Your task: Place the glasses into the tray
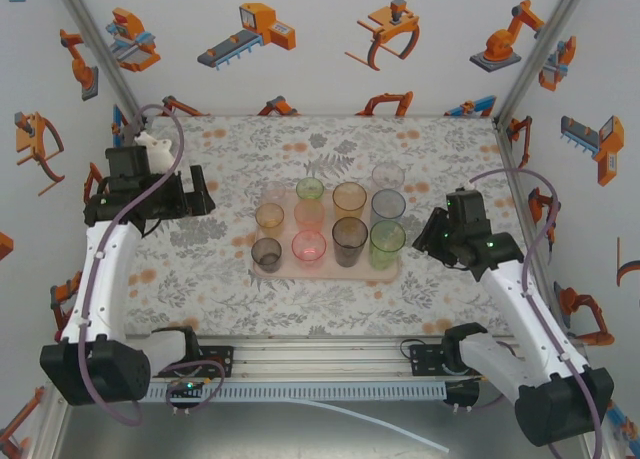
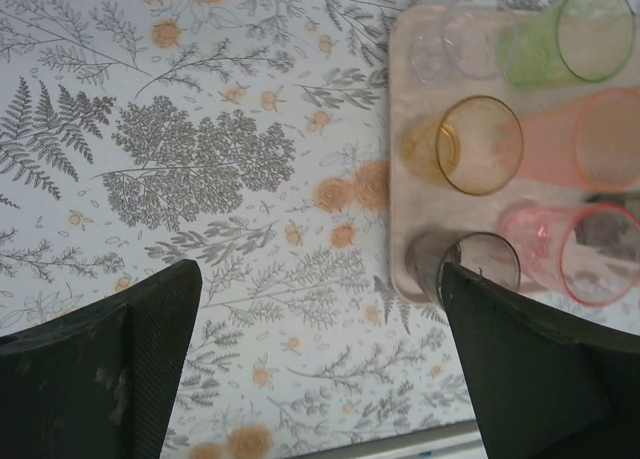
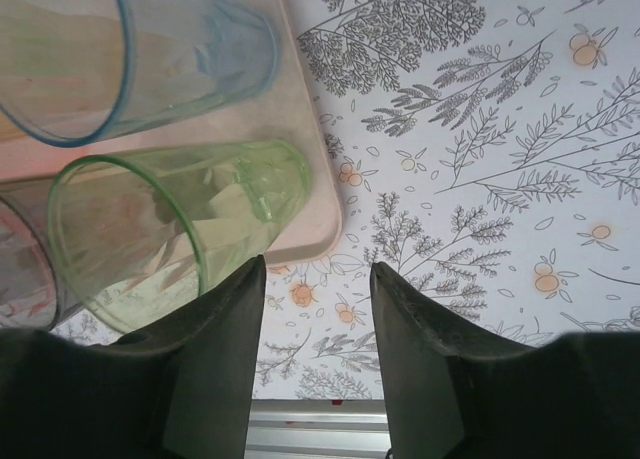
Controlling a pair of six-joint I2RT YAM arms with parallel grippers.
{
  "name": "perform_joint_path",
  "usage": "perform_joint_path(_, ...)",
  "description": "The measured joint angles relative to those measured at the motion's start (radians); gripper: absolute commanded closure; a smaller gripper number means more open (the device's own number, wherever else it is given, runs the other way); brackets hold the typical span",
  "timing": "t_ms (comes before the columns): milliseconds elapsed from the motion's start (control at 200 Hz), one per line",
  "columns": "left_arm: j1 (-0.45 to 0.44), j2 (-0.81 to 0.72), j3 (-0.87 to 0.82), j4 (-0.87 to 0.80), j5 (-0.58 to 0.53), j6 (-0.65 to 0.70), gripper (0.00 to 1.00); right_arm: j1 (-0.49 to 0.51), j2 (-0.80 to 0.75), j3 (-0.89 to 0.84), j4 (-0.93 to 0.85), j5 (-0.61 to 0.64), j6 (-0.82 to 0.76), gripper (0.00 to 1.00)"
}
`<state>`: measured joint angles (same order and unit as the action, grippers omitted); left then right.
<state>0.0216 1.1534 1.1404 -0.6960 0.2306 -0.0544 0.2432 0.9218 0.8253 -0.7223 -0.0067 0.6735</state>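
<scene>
- Looking down, you find the glasses [image 1: 309, 216], tinted and clear, standing upright in rows on the tray [image 1: 335, 272], mid-table.
- Your left gripper [image 2: 318, 279] hangs over the flowered cloth [image 2: 200, 159] just left of the tray, jaws spread wide, holding nothing.
- Your right gripper [image 3: 318, 269] sits at the tray's near right corner, just beside the green glass [image 3: 180, 229]; its jaws are parted, with only cloth between them.

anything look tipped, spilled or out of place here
Nothing stands out. The glasses all stand upright in rows on the tray, none tipped or stacked, and no spill shows on the table beside it.
</scene>
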Motion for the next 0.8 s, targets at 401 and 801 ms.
perform_joint_path(401, 0.099, 0.109, -0.165, 0.367, -0.077, -0.05, 0.03, 0.0, -0.005, 0.042, -0.086, 0.031, -0.045, 0.47)
perform_joint_path(801, 0.13, 0.146, -0.312, 0.619, -0.077, -0.063, 0.03, -0.002, -0.026, 0.143, -0.112, 0.035, -0.127, 0.01)
